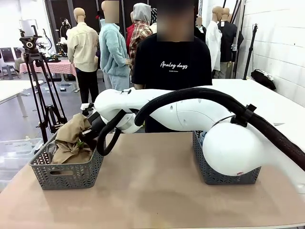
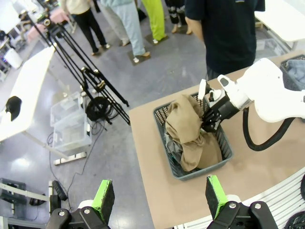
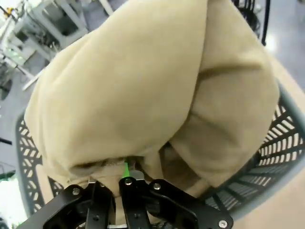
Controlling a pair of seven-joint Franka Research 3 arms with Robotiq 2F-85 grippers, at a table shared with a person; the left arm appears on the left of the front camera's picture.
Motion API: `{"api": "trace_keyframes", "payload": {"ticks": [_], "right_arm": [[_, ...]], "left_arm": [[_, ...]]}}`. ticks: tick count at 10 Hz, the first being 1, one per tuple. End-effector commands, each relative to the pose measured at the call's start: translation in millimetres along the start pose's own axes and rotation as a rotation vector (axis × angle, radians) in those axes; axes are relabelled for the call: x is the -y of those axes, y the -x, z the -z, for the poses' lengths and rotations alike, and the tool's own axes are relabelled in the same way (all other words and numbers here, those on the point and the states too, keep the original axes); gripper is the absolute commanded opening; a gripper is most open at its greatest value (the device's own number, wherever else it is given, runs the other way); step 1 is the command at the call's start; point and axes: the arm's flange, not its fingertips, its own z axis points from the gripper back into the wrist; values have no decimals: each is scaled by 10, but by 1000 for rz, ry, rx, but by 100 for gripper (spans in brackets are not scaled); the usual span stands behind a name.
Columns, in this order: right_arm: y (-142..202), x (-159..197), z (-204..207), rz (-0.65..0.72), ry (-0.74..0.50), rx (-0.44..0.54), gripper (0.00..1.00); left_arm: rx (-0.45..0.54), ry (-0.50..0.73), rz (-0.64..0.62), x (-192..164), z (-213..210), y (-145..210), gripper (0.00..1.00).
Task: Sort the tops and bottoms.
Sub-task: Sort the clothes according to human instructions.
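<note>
The step in hand looks like placing a top: the right arm reaches across the middle of the surface (image 1: 157,191) to the grey mesh basket (image 1: 66,174) near its left edge, and the right end effector (image 2: 208,123) is clamped on the tan khaki garment (image 2: 188,129). In the right wrist view its green-padded fingers (image 3: 127,172) are pressed together with a fold of that cloth pinched between them, the rest of the garment bulging above the basket's wall. The garment sits bunched and heaped inside the basket, partly draped on what seems to be grey cloth beneath it, though too little shows to be sure.

The next move, as I judge it, calls for letting the fold go and lifting clear without dragging the cloth back over the rim.

The left end effector (image 2: 159,198) hangs high above the near left corner of the surface, jaws spread wide and holding nothing.

A second grey basket (image 1: 228,174) stands toward the right edge, largely behind the right arm; bluish cloth shows inside it, possibly the bottoms (image 2: 296,71). A person in a black T-shirt (image 1: 171,67) stands at the far edge.
</note>
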Motion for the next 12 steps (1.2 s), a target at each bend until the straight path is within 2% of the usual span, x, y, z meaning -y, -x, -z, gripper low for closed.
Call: {"api": "trace_keyframes", "payload": {"ticks": [1,3,5,6,10,11,12], "right_arm": [[-367,49,101,4,-6,-57,0],[-400,15,105,-2,0,-93,0],[-468,-147,9,-51,33,-76,0],[-505,-252,-66,-79,56,-68,7],[-568,-614,-432,-121,128,-16,86],[-558,-683,-570,-128,151,4,100],[-541,-734,-692,-127,177,17,100]], "left_arm": [[5,6,2,-12,-13,-22,100],[5,6,2,-12,-13,-22,100],[5,6,2,-12,-13,-22,100],[5,6,2,-12,-13,-22,100],[5,6,2,-12,-13,-22,100],[5,6,2,-12,-13,-22,100],[5,6,2,-12,-13,-22,100]]}}
